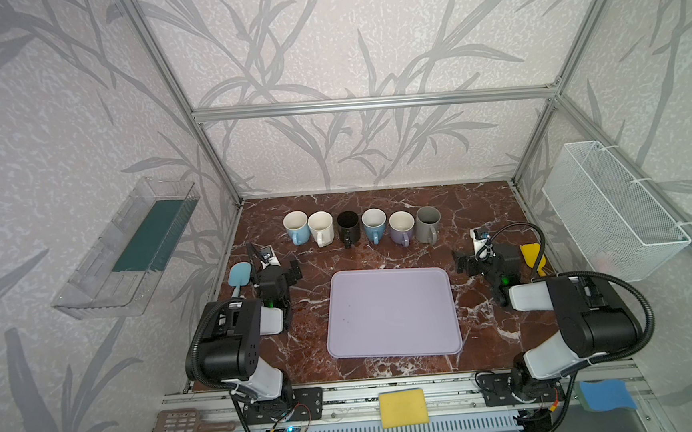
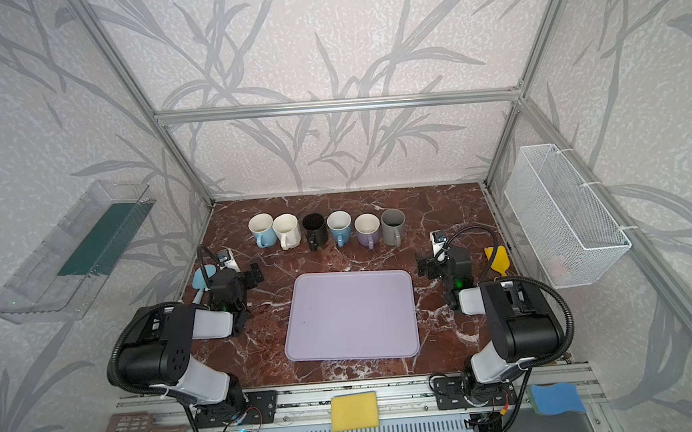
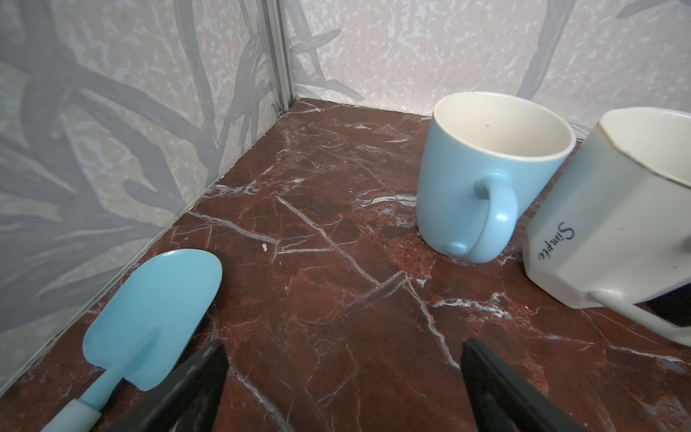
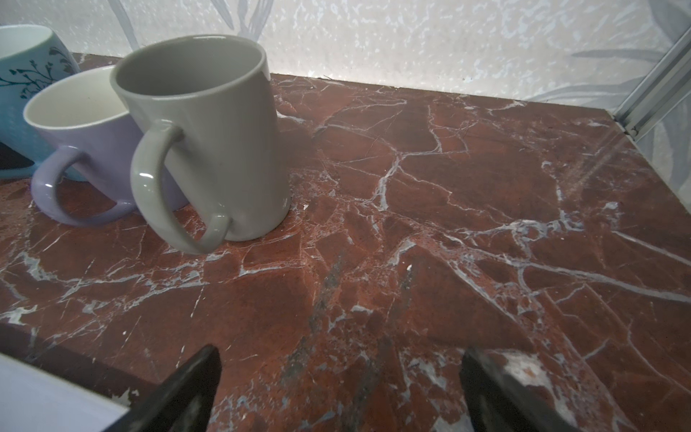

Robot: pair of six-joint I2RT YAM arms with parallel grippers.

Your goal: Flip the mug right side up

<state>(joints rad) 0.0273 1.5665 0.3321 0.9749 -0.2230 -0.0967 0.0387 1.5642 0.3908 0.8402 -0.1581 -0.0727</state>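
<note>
Several mugs stand in a row at the back of the marble table, all mouth up with handles toward me: light blue point(image 1: 296, 225), white point(image 1: 321, 227), black point(image 1: 348, 224), patterned blue point(image 1: 374, 222), lavender point(image 1: 401, 226) and grey point(image 1: 428, 222). No upside-down mug shows. My left gripper point(image 1: 296, 270) is open and empty over bare marble, short of the light blue mug point(image 3: 486, 179) and the white mug point(image 3: 613, 224). My right gripper point(image 1: 460, 265) is also open and empty, in front of and to the right of the grey mug point(image 4: 209, 142).
A lavender tray point(image 1: 392, 339) lies mid-table between the arms. A blue spatula point(image 1: 240, 274) lies by the left wall and a yellow one point(image 1: 531, 254) by the right. On the front rail are a yellow sponge point(image 1: 403, 407), a blue sponge point(image 1: 607, 394) and a brown slotted spatula point(image 1: 176, 430).
</note>
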